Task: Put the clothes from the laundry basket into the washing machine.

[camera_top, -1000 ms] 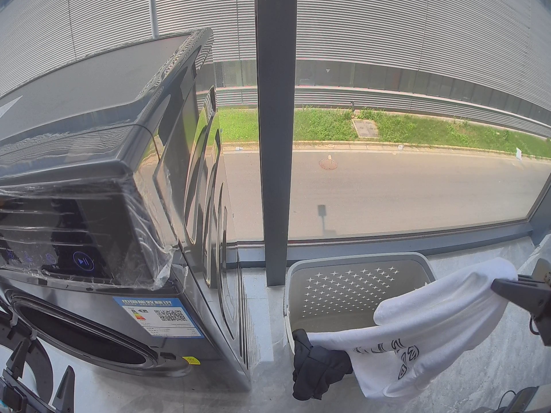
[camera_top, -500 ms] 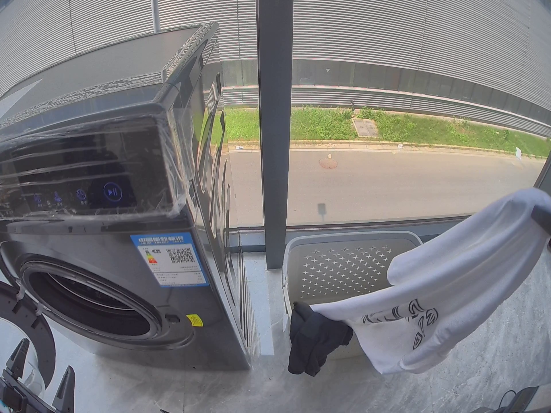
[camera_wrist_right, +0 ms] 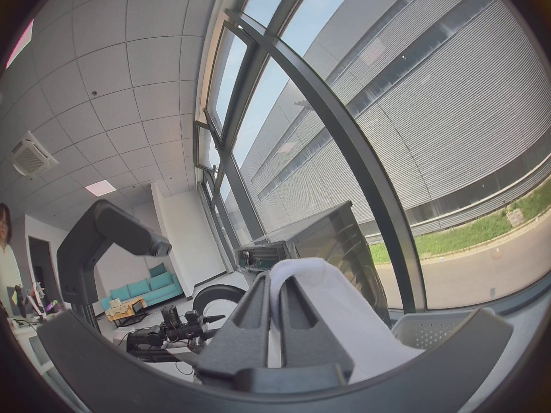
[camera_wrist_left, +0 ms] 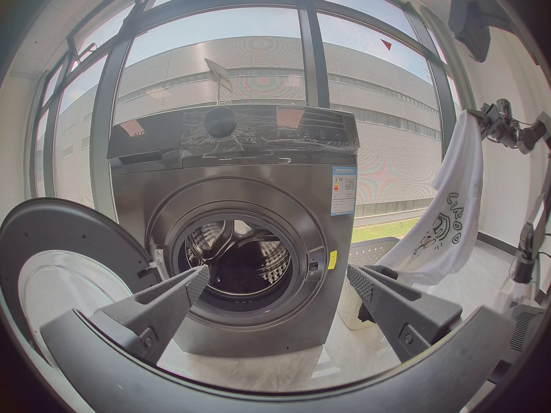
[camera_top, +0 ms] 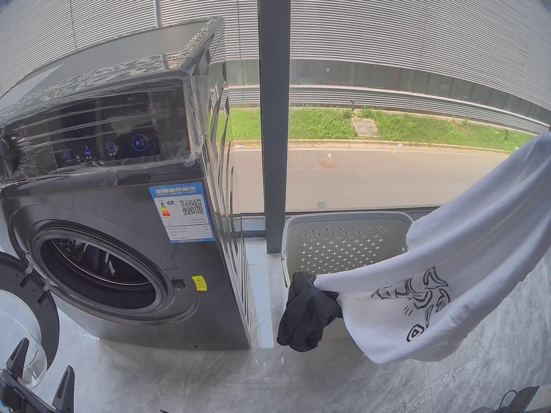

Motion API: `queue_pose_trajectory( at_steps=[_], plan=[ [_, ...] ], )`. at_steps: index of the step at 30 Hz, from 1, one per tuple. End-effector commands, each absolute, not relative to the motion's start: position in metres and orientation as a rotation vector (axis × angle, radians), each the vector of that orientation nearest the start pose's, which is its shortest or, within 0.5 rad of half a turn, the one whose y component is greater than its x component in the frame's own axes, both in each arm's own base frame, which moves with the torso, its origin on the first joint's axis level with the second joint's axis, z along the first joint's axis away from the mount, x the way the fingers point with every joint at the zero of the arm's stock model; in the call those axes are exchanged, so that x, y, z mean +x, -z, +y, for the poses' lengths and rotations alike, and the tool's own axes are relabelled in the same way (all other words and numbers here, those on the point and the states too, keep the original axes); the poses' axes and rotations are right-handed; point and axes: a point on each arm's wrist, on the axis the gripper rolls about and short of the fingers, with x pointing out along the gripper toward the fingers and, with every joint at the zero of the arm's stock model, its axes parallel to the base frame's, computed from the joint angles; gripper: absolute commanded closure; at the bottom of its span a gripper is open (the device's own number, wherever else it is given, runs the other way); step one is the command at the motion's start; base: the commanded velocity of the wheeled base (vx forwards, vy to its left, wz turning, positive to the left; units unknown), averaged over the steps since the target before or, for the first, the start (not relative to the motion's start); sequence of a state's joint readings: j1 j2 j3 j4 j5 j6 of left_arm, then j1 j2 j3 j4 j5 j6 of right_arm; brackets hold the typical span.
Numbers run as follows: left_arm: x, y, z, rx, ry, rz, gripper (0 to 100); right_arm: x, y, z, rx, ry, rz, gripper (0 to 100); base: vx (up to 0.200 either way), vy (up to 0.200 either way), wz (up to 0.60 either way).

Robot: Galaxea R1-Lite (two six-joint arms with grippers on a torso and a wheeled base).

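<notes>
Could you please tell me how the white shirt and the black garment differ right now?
The white shirt is clamped in the right gripper and lifted; the black garment droops ungripped over the laundry basket rim. The white shirt bears a dark print; the black garment looks plain. Neither is in the washing machine yet.

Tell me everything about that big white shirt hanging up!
The white T-shirt is soft cloth with a black drawing printed on it. The right gripper is shut on its top edge, holding it up in the air. It hangs stretched and slanted, its low end reaching the laundry basket, next to a black garment draped over the basket's front rim.
</notes>
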State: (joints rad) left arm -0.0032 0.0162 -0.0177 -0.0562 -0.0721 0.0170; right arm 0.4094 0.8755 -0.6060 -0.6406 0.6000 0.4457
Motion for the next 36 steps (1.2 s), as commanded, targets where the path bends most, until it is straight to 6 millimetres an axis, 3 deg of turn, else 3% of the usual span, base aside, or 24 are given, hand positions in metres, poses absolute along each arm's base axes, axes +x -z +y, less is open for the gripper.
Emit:
queue_pose_trajectory(
  at_steps=[1, 7, 15, 24, 28, 33, 36],
  plan=[
    [-0.023, -0.081, -0.002, 0.019, 0.075, -0.057, 0, 0.073, -0.310, 0.039, 0.338, -1.006, -0.271, 100, 0.000, 0.000, 0.00],
    [-0.023, -0.081, -0.002, 0.019, 0.075, -0.057, 0, 0.062, -0.328, 0.025, 0.288, -0.871, -0.421, 100, 0.000, 0.000, 0.00],
    [-0.023, -0.082, -0.002, 0.019, 0.075, -0.059, 0, 0.038, -0.325, 0.020, 0.298, -0.864, -0.475, 100, 0.000, 0.000, 0.00],
    [-0.023, -0.081, -0.002, 0.017, 0.075, -0.057, 0, 0.024, -0.323, 0.016, 0.380, -0.851, -0.487, 100, 0.000, 0.000, 0.00],
    [-0.023, -0.081, -0.002, 0.019, 0.075, -0.057, 0, 0.028, -0.311, 0.018, 0.415, -0.906, -0.409, 100, 0.000, 0.000, 0.00],
    [-0.023, -0.081, -0.002, 0.019, 0.075, -0.057, 0, 0.052, -0.257, 0.026, 0.421, -1.041, -0.116, 100, 0.000, 0.000, 0.00],
    [-0.023, -0.081, -0.002, 0.019, 0.075, -0.057, 0, 0.063, -0.241, 0.029, 0.403, -1.066, -0.035, 100, 0.000, 0.000, 0.00]
  ],
)
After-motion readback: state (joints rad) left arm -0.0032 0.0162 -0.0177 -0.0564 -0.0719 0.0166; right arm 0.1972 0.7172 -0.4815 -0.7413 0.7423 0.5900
